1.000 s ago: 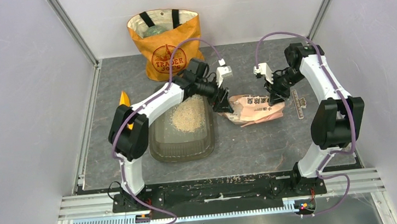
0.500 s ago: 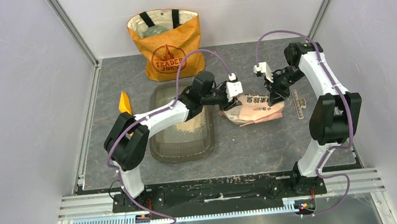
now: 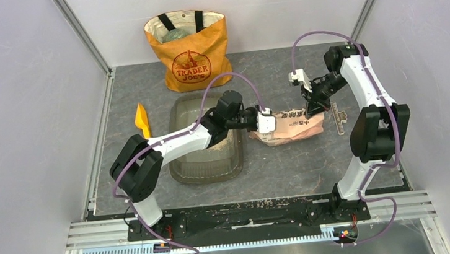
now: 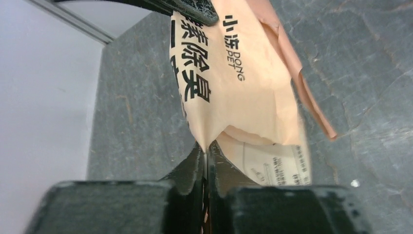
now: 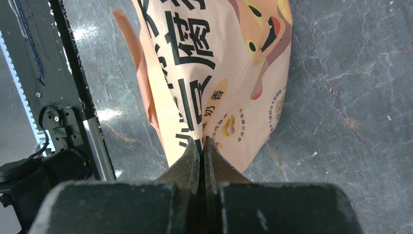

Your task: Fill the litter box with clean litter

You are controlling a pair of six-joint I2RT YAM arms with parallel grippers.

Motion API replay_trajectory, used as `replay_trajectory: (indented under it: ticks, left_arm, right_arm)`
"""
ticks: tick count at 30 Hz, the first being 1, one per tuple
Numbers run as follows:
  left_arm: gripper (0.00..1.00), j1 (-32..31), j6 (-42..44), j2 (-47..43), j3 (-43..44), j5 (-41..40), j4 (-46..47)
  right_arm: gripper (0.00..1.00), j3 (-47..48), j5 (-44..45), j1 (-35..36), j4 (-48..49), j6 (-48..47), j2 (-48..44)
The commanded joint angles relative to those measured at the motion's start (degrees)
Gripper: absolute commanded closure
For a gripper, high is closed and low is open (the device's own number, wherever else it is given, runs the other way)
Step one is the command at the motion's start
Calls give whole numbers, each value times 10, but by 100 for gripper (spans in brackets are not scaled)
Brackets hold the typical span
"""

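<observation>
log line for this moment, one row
left gripper: shut on bag | right gripper: shut on bag | bag: right of litter box | clean litter: heap in litter box, partly hidden

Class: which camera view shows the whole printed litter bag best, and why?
Top external: only there the bag shows nearly whole, between the left gripper and right gripper. Left wrist shows only a pinched edge with lettering; right wrist, a pinched edge with a cartoon cat.
</observation>
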Motion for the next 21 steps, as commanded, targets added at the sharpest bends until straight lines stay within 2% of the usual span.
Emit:
replay_trajectory:
  ticks: [1, 2, 4, 6, 10, 12, 14, 15, 19, 21]
  left_arm:
    - [76, -11, 111, -10, -13, -32, 50]
    - [66, -12, 115, -5, -23, -39, 49]
    - [57, -10, 86, -23, -26, -39, 23]
    - [49, -2, 48, -50, 6, 1, -76]
    - [46, 18, 23, -107, 57, 110, -265]
    - [52, 25, 8, -133, 55, 135, -292]
    - [58, 35, -62, -135, 73, 138, -283]
    - [57, 43, -122, -123, 93, 134, -277]
    - [41, 78, -318, -5, 242, 136, -311]
    - [31, 92, -401, 51, 311, 181, -336]
  right_arm:
    - [100, 2, 26, -18, -112, 3, 1]
    - [100, 1, 28, -24, -98, 13, 10]
    - [100, -3, 33, -38, -64, 27, 10]
    - [100, -4, 43, -40, -47, 26, 3]
    - [79, -2, 42, -40, -39, 23, -5]
    - [71, -5, 49, -40, -39, 17, -6]
    - [64, -12, 54, -40, -39, 9, -9]
    - [58, -17, 55, -40, -39, 2, -13]
    - [54, -47, 59, -40, -18, -13, -33]
    - [54, -57, 65, -40, -6, -14, -39]
